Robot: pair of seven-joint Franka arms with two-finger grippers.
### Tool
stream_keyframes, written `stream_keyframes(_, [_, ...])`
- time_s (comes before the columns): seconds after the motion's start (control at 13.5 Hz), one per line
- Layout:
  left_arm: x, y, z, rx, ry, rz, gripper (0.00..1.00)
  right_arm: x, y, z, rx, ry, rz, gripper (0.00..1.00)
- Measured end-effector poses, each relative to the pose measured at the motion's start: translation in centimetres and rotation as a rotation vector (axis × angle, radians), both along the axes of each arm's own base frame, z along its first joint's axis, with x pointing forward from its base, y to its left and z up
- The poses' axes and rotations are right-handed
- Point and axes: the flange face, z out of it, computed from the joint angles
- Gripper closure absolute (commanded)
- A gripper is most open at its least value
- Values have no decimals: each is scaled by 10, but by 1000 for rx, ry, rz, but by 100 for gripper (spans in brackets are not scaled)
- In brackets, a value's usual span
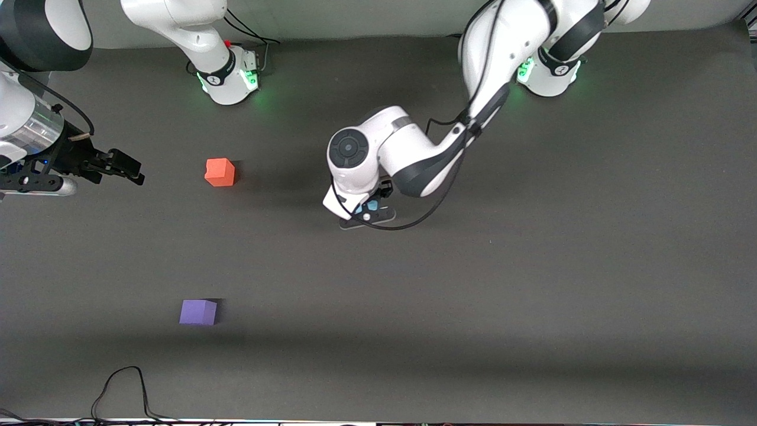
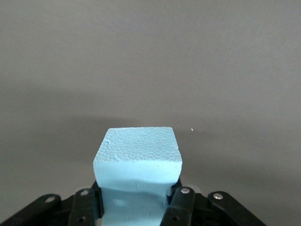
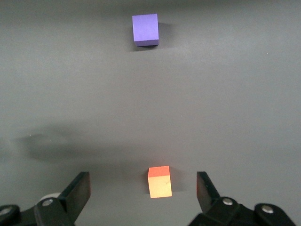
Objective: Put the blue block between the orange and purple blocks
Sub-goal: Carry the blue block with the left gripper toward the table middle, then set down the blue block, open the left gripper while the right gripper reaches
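The blue block (image 2: 137,155) is squeezed between the fingers of my left gripper (image 2: 136,197), which is shut on it. In the front view that gripper (image 1: 368,212) is low over the middle of the table, and only a bit of the blue block (image 1: 372,206) shows under the wrist. The orange block (image 1: 220,172) sits toward the right arm's end of the table. The purple block (image 1: 198,312) lies nearer to the front camera than the orange one. My right gripper (image 1: 127,168) is open and empty, beside the orange block (image 3: 159,181); the purple block (image 3: 145,29) also shows in its wrist view.
A black cable (image 1: 127,384) loops at the table's front edge, near the purple block. The two arm bases (image 1: 227,83) (image 1: 550,77) stand along the table's back edge. The dark mat (image 1: 532,284) covers the table.
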Motion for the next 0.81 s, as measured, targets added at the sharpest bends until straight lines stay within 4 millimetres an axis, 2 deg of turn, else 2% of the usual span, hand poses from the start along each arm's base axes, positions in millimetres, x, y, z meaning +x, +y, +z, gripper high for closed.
stream_keyframes(0.15, [-14,-15,-44,6,-16,-8,53,-1,0,-4,0,5,0,0])
stream_keyframes(0.22, [-20,-20,-60,8,-18,-9,45,-1,0,-5,0,7,0,0])
stream_keyframes(0.3, [-23,-22,-70,13,-18,-12,26,-1,0,-6,0,7,0,0])
stream_keyframes(0.37, [-22,-22,-69,14,-25,-11,4,-1,0,-7,0,6,0,0])
stream_keyframes(0.44, [-22,-21,-69,15,-25,-10,0,-1,0,-7,0,4,0,0])
stream_keyframes(0.59, [-19,-19,-69,22,-32,-9,0,0,0,-6,0,0,0,0])
stream_keyframes(0.74, [-6,-11,-47,37,-50,10,0,0,1,-6,0,0,2,0])
stream_keyframes(0.81, [8,1,-23,48,-55,34,0,0,4,-6,-1,-1,6,0])
